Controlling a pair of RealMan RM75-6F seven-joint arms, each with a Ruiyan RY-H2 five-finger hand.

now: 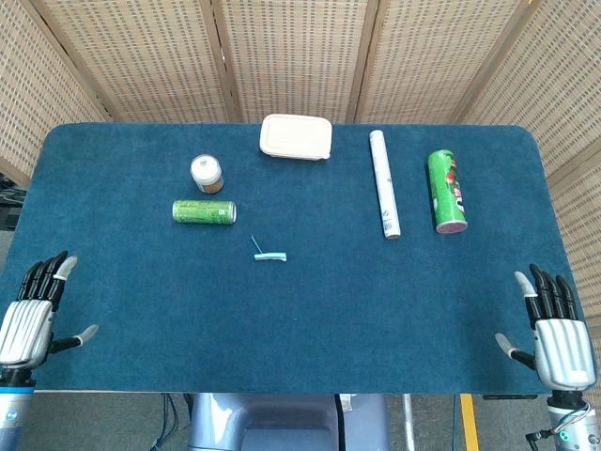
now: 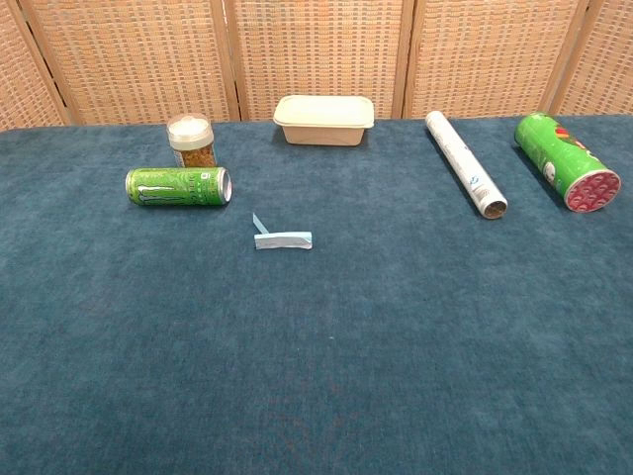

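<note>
Both robot hands, left (image 1: 28, 319) and right (image 1: 556, 334), rest spread and holding nothing at the near corners of the blue surface (image 1: 310, 319), far from everything. The green can (image 1: 204, 211) lies on its side, far left, beside a small jar (image 1: 207, 173)

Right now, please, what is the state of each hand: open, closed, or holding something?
Left hand: open, fingers apart, holding nothing, at the near left table edge.
Right hand: open, fingers apart, holding nothing, at the near right table edge.
</note>
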